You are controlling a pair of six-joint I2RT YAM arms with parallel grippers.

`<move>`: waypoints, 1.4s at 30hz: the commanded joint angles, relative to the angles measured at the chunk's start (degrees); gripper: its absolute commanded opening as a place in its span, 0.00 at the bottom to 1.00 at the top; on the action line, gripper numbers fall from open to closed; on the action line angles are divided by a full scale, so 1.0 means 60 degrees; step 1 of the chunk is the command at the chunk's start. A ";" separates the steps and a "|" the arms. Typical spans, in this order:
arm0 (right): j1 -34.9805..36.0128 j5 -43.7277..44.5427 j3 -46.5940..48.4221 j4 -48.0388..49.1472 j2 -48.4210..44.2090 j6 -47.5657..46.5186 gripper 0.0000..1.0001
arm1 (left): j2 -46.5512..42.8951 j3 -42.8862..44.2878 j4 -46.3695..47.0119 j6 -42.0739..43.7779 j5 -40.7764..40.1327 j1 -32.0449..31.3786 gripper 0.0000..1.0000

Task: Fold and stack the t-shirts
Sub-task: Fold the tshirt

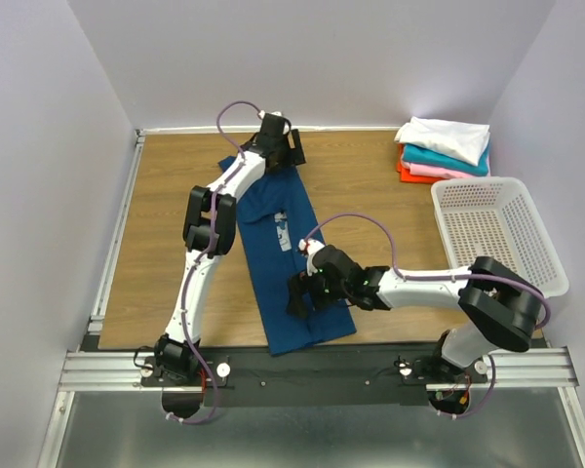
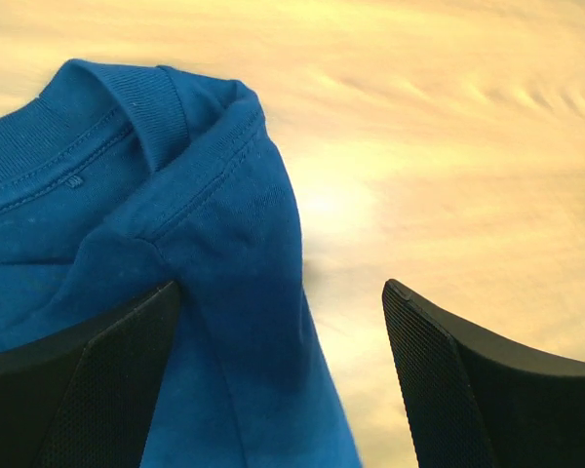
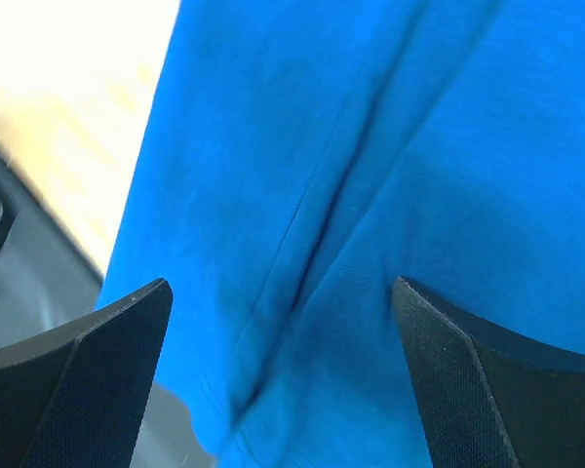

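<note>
From above, the blue t-shirt (image 1: 291,273) lies on the tabletop (image 1: 166,224) as a long narrow folded strip, running from the near edge out toward the far wall, with a sliver of white print (image 1: 283,231) showing along its right fold. My left hand (image 1: 285,154) is at the shirt's far end and my right hand (image 1: 298,295) is over its near end. Well to the right of the shirt's far end sits the stack of folded t-shirts (image 1: 445,148), white on top, then teal, pink and orange-red. A white perforated basket (image 1: 497,234) stands off the shirt's right side, just this side of the stack.

Through my left wrist camera, my fingers (image 2: 78,390) are spread apart. The ribbed collar (image 2: 127,107) lies up and left of them; one finger is over the shoulder cloth, the other over bare wood beside the shirt.

Through my right wrist camera, my fingers (image 3: 487,390) are also spread wide, gripping nothing. Blue cloth with a long crease fills the space between them, and the shirt's edge and the tabletop's rim show at left.
</note>
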 commanded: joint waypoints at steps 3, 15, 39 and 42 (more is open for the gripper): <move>0.0184 -0.0372 -0.0062 -0.1224 -0.0965 -0.0157 1.00 | -0.0040 0.0127 -0.0388 0.0493 0.0477 -0.0190 0.92; -0.1847 0.1566 0.2277 -0.1415 -0.1044 -0.0257 1.00 | -0.4460 -0.1568 0.0314 0.1036 -0.0779 -0.0191 0.98; -0.3741 -0.0707 1.2535 -0.2177 0.8772 -0.3526 1.00 | -1.5554 -1.6264 0.4109 -0.1425 -0.2540 -0.0117 0.98; -0.4062 -0.0706 1.2814 -0.2221 0.9271 -0.3043 1.00 | -1.5422 -1.6367 0.4109 -0.1440 -0.2425 -0.0117 0.98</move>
